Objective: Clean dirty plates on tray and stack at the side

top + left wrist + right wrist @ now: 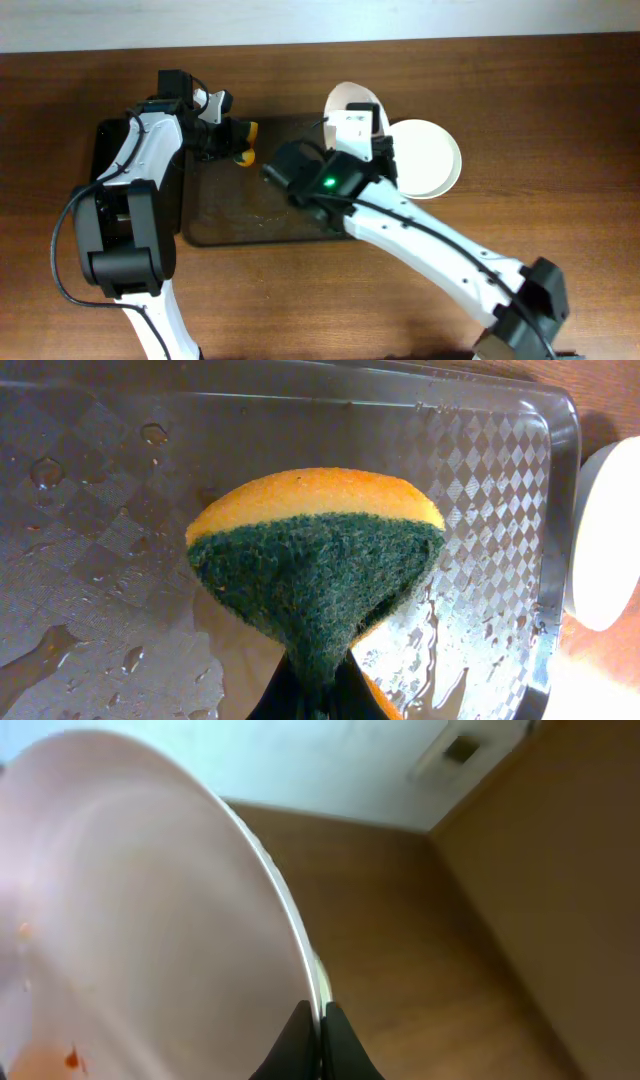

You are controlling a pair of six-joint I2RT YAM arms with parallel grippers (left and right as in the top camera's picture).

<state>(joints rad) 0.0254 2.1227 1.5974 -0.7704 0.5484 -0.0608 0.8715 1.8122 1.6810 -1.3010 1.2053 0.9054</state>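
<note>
My right gripper (320, 1012) is shut on the rim of a white plate (140, 910) with small orange-red sauce spots, held tilted on edge. In the overhead view this plate (350, 100) stands over the far right end of the dark brown tray (250, 215). My left gripper (320, 695) is shut on a yellow sponge with a green scrub pad (315, 555) above the wet tray (90, 510). In the overhead view the sponge (246, 140) is at the tray's far left. A clean white plate stack (430, 158) lies on the table right of the tray.
A smaller black tray (105, 145) lies left of the brown tray, under my left arm. My right arm crosses the tray's right half. Water drops and film (140, 432) cover the tray floor. The wooden table (520, 80) surrounds everything.
</note>
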